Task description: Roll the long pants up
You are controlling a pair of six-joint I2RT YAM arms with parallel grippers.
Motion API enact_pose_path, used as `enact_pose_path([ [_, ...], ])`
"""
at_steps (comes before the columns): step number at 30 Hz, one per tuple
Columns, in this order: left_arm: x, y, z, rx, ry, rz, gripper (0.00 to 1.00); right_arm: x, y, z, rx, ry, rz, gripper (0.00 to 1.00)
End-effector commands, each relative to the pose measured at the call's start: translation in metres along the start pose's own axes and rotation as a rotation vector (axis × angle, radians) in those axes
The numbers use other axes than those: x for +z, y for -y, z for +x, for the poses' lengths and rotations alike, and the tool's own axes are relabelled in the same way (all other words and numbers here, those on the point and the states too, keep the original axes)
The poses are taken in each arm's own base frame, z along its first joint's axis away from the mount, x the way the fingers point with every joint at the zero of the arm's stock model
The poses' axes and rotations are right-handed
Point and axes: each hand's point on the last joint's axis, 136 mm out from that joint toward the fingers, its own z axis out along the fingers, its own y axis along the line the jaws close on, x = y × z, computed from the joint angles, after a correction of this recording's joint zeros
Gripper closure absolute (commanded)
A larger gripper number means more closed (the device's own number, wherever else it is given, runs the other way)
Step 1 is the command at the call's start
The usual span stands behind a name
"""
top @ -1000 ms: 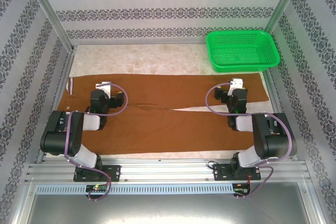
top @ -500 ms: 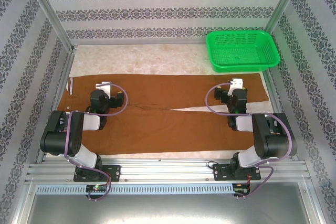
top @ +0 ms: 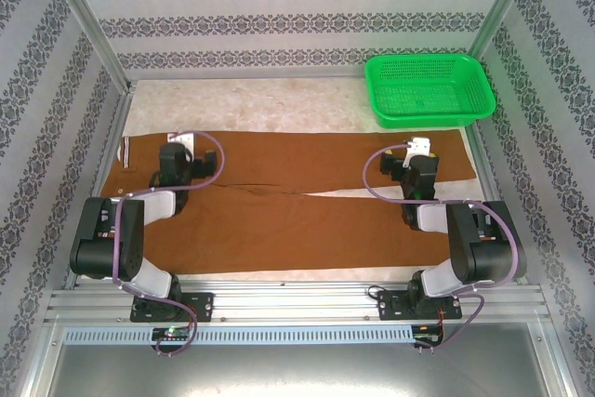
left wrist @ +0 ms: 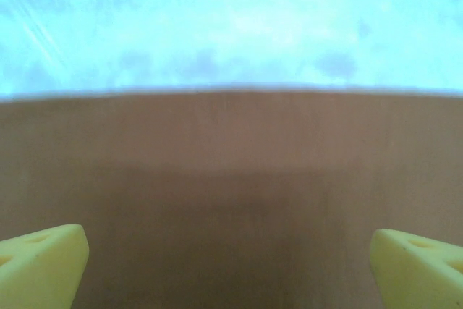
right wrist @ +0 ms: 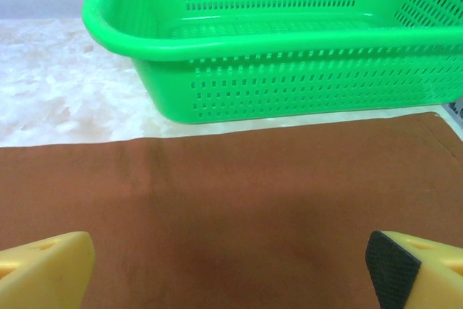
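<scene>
while the long pants (top: 307, 202) lie flat across the bench (top: 260, 104), leg ends near the green basket (top: 429, 90), left tool (left wrist: 231, 269) and right tool (right wrist: 231, 269) hover wide open over the far edge. pre-grasp step, nothing rolled yet. next likely: both drop and pinch that edge together.

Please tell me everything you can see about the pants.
The pants are plain rust-brown cloth, spread flat and unrolled across the table, waist left, both legs running right with a thin gap between. The basket stands apart beyond them. The left pincer and right pincer, both open, hang over the cloth.
</scene>
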Motion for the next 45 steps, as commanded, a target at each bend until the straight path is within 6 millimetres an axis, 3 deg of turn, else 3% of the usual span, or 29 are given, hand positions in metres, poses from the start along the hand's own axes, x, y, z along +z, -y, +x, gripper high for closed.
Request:
enact_pose_path([
  [1, 0.003, -0.01, 0.008, -0.021, -0.106, -0.042, 0.0, -0.001, 0.002, -0.014, 0.012, 0.033, 0.021, 0.02],
  [5, 0.004, 0.006, 0.012, -0.039, -0.175, 0.065, 0.0, -0.002, 0.006, -0.027, 0.006, 0.047, 0.066, 0.02],
  [8, -0.001, -0.003, 0.003, -0.057, -0.147, 0.022, 0.0, 0.002, 0.01, -0.038, 0.003, -0.075, 0.089, 0.02],
  [12, -0.009, -0.015, -0.016, -0.152, -0.094, -0.042, 0.0, 0.01, 0.005, -0.038, 0.014, -0.156, 0.054, 0.02],
  [16, -0.02, -0.028, -0.046, -0.246, -0.024, -0.111, 0.0, 0.011, 0.01, -0.052, 0.181, -0.197, -0.007, 0.02],
  [20, -0.023, -0.021, -0.063, -0.235, -0.033, -0.074, 0.0, 0.013, 0.019, -0.067, 0.417, -0.197, -0.088, 0.02],
  [25, -0.023, -0.011, -0.05, -0.189, -0.06, -0.014, 0.0, 0.022, 0.027, -0.066, 0.539, -0.233, -0.102, 0.02],
  [32, -0.002, -0.008, -0.025, -0.191, -0.173, -0.02, 0.04, 0.028, 0.049, -0.057, 0.49, -0.301, 0.029, 0.02],
  [35, -0.005, 0.0, -0.033, -0.211, -0.144, 0.029, 0.01, 0.024, 0.059, -0.048, 0.504, -0.314, 0.061, 0.02],
  [38, -0.006, 0.02, -0.04, -0.233, -0.13, 0.149, 0.0, 0.021, 0.07, -0.04, 0.596, -0.317, 0.037, 0.02],
  [45, 0.016, 0.03, -0.04, -0.256, -0.226, 0.193, 0.04, 0.004, 0.09, -0.039, 0.528, -0.366, 0.169, 0.02],
])
